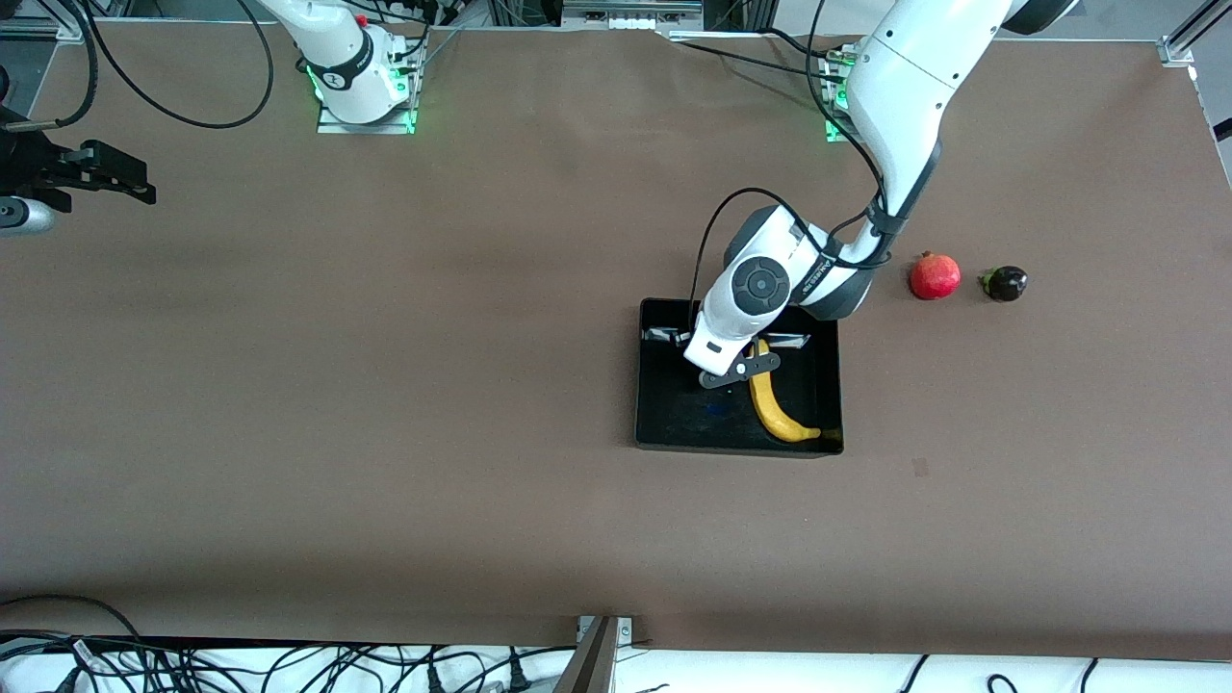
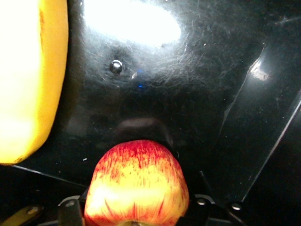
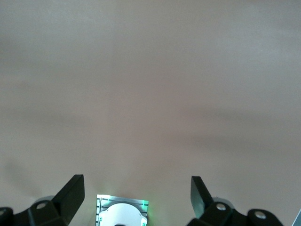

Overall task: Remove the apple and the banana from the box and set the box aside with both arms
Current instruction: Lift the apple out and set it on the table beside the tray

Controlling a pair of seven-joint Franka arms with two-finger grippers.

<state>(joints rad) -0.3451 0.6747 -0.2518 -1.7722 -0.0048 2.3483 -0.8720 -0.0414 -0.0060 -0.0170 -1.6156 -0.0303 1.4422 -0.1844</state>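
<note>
While the right tool [image 3: 136, 195] waited spread wide above the bare surface [image 1: 385, 385], the left tool [image 2: 136, 212] grasped the apple [image 2: 137, 183] inside the box [image 1: 674, 423], beside the banana [image 1: 775, 409].

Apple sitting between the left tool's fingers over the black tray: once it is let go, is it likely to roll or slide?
The apple is round, so it may well roll. The tray floor looks glossy, probably offering little friction. Its raised walls and the banana lying inside should stop it leaving.
</note>
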